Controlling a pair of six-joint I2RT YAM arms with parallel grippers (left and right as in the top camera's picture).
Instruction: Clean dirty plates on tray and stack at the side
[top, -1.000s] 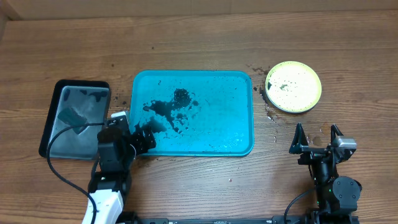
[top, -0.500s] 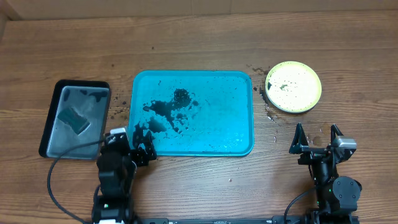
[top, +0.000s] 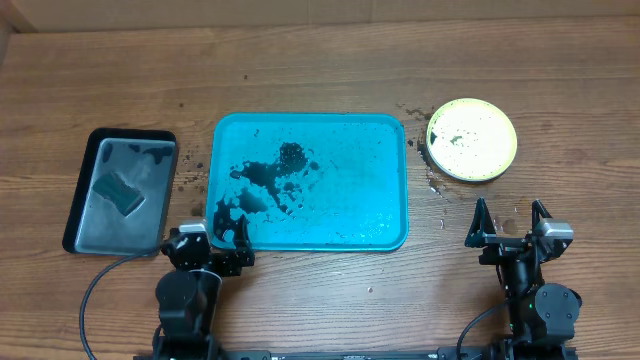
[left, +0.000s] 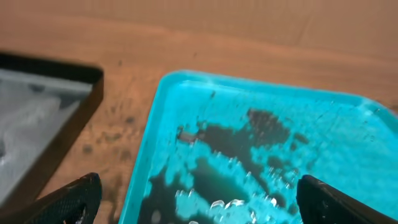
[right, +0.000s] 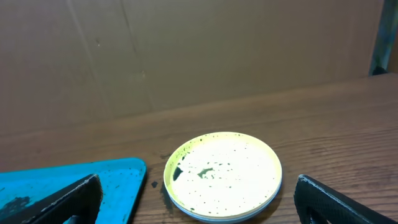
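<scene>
A: Overhead, holdings?
B: Tray (top: 365, 195), turquoise, long axis left to right, mid-table; dark smears and wet patches, no plate on it. Plates (top: 472, 139), stacked just beyond its far right corner, yellow-green rim on top, speckled. Black tray (top: 85, 170) at left, sponge (top: 120, 192) inside.
A: Grippers?
B: Left gripper (top: 228, 228), jaws wide, empty, at the tray's near left corner. Right gripper (top: 510, 212), jaws wide, empty, short of the plates.
A: Left wrist?
B: Tray ahead, smears only; black tray off left.
A: Right wrist?
B: Plates ahead, slightly right of centre, clear of the fingers; round, no long axis. Right arm judged the nearer
</scene>
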